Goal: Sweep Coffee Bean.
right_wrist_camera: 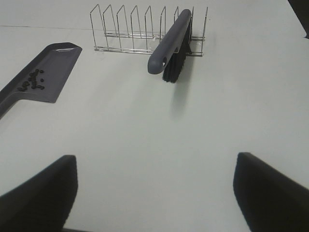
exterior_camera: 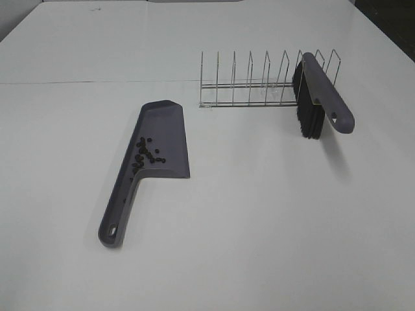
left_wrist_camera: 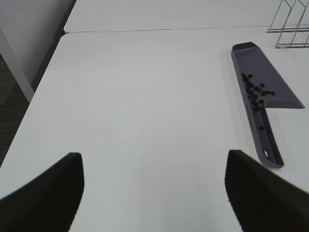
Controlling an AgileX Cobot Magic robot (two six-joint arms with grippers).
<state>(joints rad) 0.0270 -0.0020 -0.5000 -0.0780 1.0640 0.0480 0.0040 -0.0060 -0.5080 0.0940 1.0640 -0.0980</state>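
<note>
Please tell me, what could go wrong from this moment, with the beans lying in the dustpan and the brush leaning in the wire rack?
1. The coffee beans lie loose near the dustpan's handle end; lifting it tilted may roll them out.
2. The brush leans in the wire rack; pulling it may drag the light rack along.
3. Both the left gripper and right gripper are open and empty, so nothing steadies the dustpan if it is bumped.

From my station, both arms are outside the high view, the dustpan (right_wrist_camera: 38, 72) handle runs off my right wrist picture's edge, and the rack (left_wrist_camera: 289, 24) is cropped in the left.
</note>
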